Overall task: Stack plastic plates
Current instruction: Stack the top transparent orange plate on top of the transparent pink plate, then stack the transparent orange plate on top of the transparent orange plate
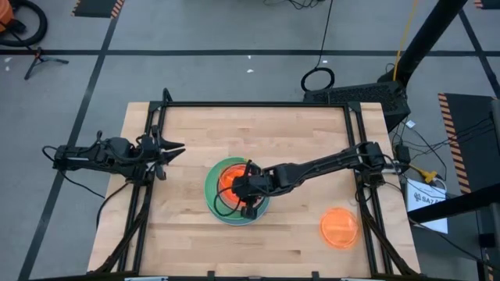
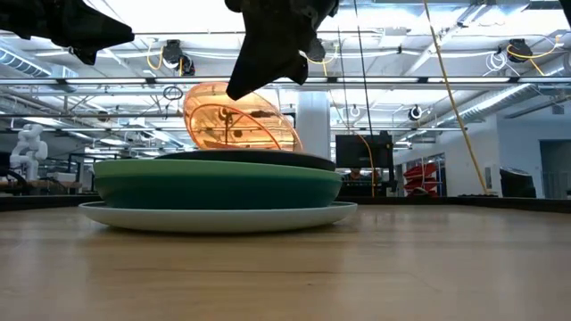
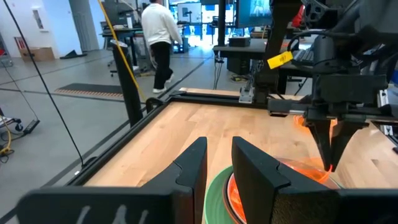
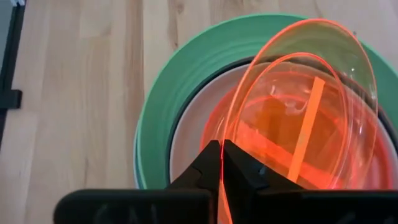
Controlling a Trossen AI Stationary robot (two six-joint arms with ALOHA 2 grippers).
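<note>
From above, the right gripper (image 1: pixel 248 190) reaches over the stack of plates (image 1: pixel 212 197) mid-table, while the left gripper (image 1: pixel 173 150) waits, parted, at the table's left edge; at table height and in the right wrist view, the right gripper's fingers (image 4: pixel 245 171) pinch a tilted translucent orange plate's (image 2: pixel 236 119) rim above the stack.

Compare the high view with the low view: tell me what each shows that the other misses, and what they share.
Only the high view shows a loose orange plate lying alone on the table near the right side, and the left gripper parked at the table's left edge.

Only the low view shows the stack's layers side on, and that the translucent orange plate is tilted above the stack.

Both show the right gripper pinching that plate over the stack.
</note>
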